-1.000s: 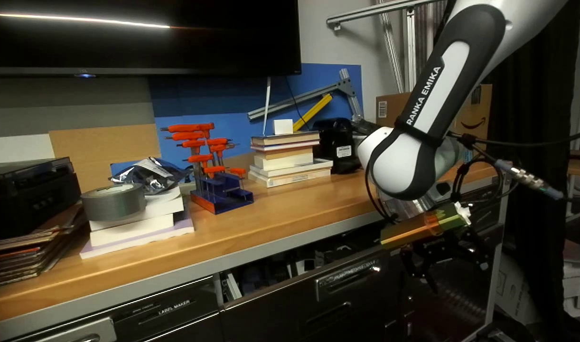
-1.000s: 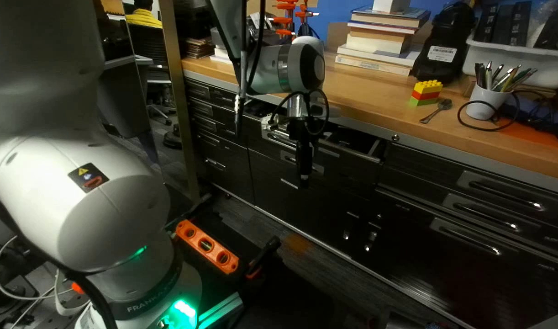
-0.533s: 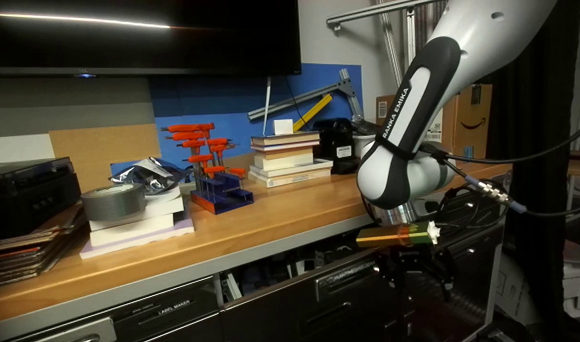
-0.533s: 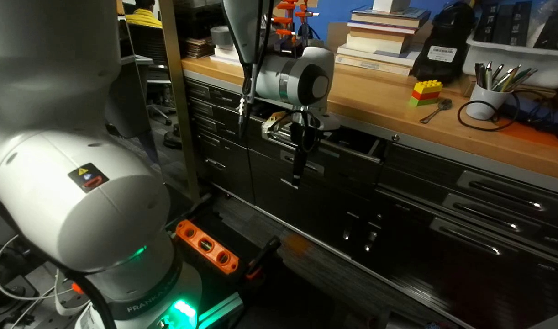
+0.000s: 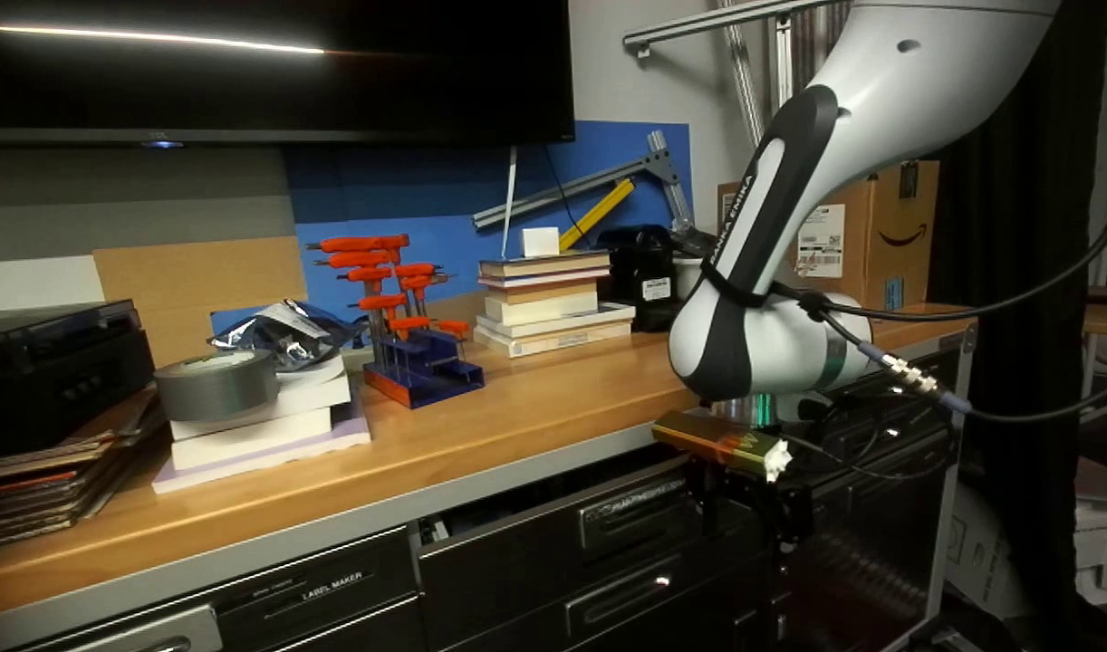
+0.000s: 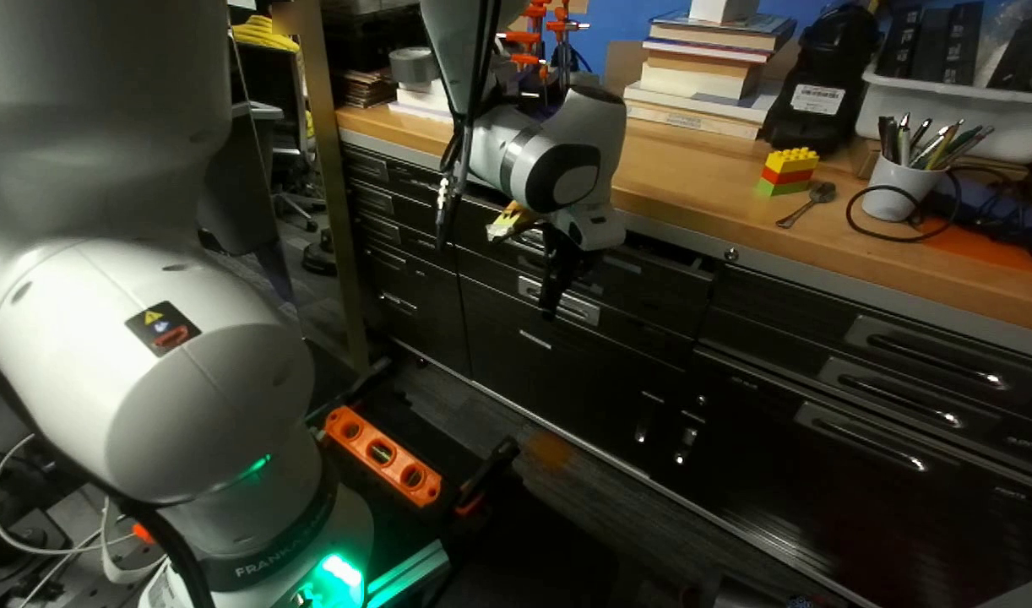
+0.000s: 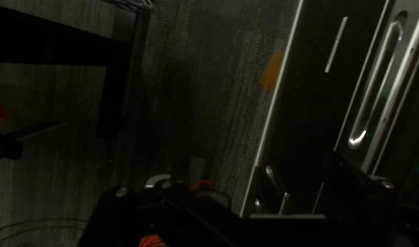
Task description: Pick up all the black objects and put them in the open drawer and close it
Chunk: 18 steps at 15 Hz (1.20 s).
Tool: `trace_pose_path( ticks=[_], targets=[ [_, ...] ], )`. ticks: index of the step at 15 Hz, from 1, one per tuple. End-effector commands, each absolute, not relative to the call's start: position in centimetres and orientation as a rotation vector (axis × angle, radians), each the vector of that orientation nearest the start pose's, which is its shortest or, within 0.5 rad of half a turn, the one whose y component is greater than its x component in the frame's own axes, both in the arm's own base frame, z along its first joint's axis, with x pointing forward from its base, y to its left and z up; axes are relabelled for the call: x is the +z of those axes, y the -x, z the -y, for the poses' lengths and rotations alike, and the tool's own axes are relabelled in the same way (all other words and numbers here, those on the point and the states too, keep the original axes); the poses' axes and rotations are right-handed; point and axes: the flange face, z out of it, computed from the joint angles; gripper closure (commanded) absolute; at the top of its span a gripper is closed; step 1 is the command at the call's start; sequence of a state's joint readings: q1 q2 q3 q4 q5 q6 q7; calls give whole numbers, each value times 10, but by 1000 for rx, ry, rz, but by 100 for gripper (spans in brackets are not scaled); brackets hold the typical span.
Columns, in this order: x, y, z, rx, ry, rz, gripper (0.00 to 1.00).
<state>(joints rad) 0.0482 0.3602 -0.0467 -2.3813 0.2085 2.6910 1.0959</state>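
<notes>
The dark drawer (image 5: 508,566) under the bench stands part open with a narrow gap at its top. Its front also shows in an exterior view (image 6: 651,287). My gripper (image 5: 748,534) is at the drawer's front, low and pointing nearly straight down, near the end of the handle plate; I cannot tell if it touches. It also shows in an exterior view (image 6: 554,295). In the wrist view the gripper (image 7: 252,175) has its jaws wide apart with nothing between them. The small black blocky pieces do not show; they are hidden or out of view. The drawer's inside is mostly hidden.
The wooden bench top (image 5: 590,380) overhangs the drawers. It bears stacked books (image 5: 553,312), a red-and-blue tool rack (image 5: 418,385), toy bricks (image 6: 789,173), a spoon (image 6: 807,205), a pen mug (image 6: 900,190) and a white tub (image 6: 972,110). An orange level (image 6: 381,454) lies near the robot base.
The drawer has slid inward; its gap is much narrower and its contents no longer show well. My gripper has moved toward the drawer front and turned. The jaws stay apart.
</notes>
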Motion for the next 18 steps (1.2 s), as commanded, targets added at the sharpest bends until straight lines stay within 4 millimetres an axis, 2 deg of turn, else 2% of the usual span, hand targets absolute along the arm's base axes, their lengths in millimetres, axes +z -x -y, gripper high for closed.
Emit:
trace_pose_path(
  ticks=[1,4,9,14,18],
  targets=[
    [161,-520,-8,19,2414,-1804,0],
    [157,-533,-24,-21,2402,-1743,0],
    [158,-547,-38,-118,2346,-1686,0],
    [153,-541,-38,-139,2369,-1649,0],
    [162,-514,-17,-23,2626,-1592,0]
  ],
)
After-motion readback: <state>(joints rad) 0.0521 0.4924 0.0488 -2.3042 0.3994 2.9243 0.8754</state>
